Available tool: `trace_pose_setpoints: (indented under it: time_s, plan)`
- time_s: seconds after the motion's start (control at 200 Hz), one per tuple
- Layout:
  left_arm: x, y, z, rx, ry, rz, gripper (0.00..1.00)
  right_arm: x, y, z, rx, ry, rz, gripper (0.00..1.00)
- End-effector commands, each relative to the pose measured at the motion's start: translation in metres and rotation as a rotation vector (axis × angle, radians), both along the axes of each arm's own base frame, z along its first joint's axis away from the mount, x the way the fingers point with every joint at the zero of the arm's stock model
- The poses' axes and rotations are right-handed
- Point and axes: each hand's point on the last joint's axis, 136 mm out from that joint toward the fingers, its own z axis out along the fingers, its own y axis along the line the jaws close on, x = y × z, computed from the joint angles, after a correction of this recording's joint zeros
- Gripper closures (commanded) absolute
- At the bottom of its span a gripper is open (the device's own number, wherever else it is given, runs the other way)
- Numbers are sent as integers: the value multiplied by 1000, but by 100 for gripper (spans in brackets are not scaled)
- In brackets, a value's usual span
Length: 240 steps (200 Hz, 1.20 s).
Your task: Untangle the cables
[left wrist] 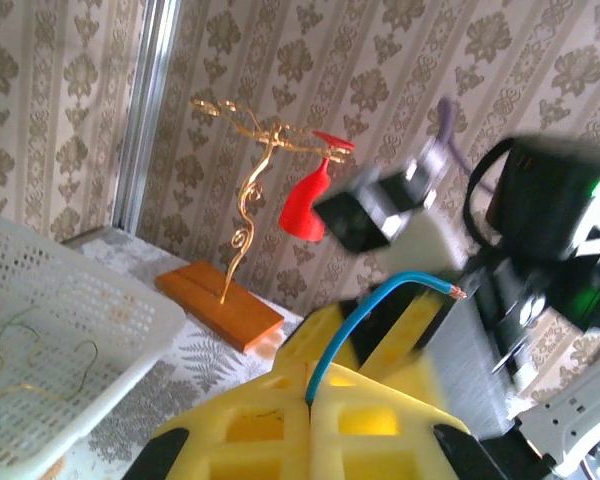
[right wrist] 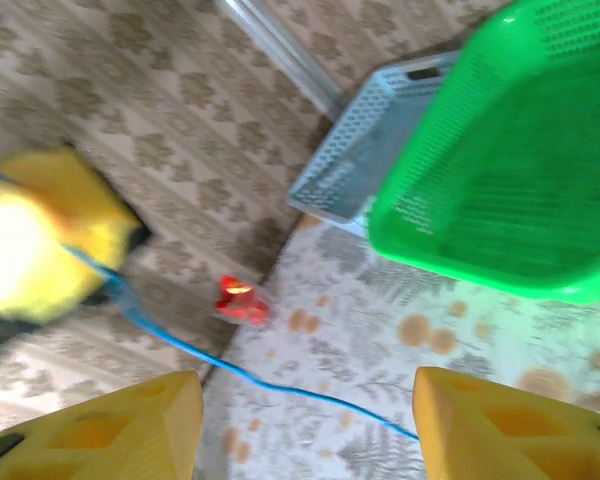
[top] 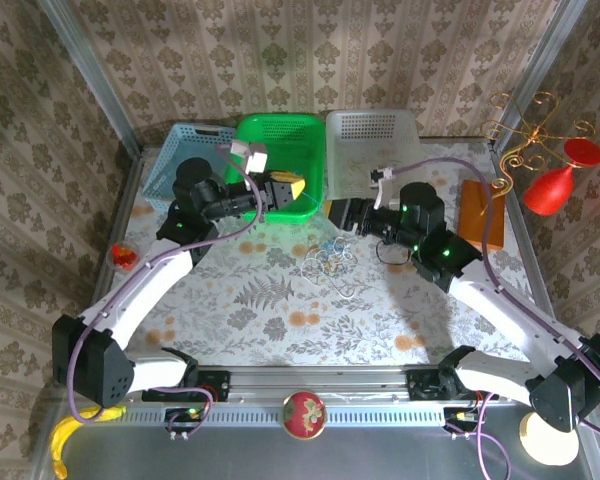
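A loose tangle of thin cables (top: 330,262) lies on the patterned table between the two arms. My left gripper (top: 288,190) hangs in front of the green basket. Its yellow fingers (left wrist: 380,420) are pressed together on a blue cable (left wrist: 364,302), whose bare copper end curves up and to the right. My right gripper (top: 332,212) faces it from the right, a short way off. Its yellow fingers (right wrist: 110,430) stand wide apart, and the same blue cable (right wrist: 271,388) runs slack across the gap toward the right finger. A thin yellowish cable (left wrist: 30,360) lies inside the white basket.
Three baskets line the back: blue (top: 185,150), green (top: 280,135) and white (top: 370,140). A gold wire stand on a wooden block (top: 480,215) and a red vase shape (top: 560,185) stand at the right. A small red object (top: 122,257) lies at the left edge.
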Motion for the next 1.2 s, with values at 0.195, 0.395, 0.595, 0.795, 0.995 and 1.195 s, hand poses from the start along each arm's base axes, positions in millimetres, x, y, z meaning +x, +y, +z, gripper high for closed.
trace_pose_setpoints:
  time_s: [0.195,0.395,0.595,0.795,0.995,1.195]
  plan:
    - [-6,7,63,-99,-45,31,100,11,5,-65,-200,-176,-7,37]
    - [-8,5,72,-112,-38,25,100,21,26,-77,-264,-221,-16,36]
    - [-12,4,77,-117,-36,22,100,40,42,-74,-243,-241,-31,36]
    - [-13,5,96,-142,-44,32,100,58,62,-104,-244,-200,-36,46]
    - [-15,8,134,-210,-59,31,100,72,68,-150,-259,-138,-83,62]
    - [-23,14,177,-265,-102,15,100,79,60,-208,-300,-37,-148,72]
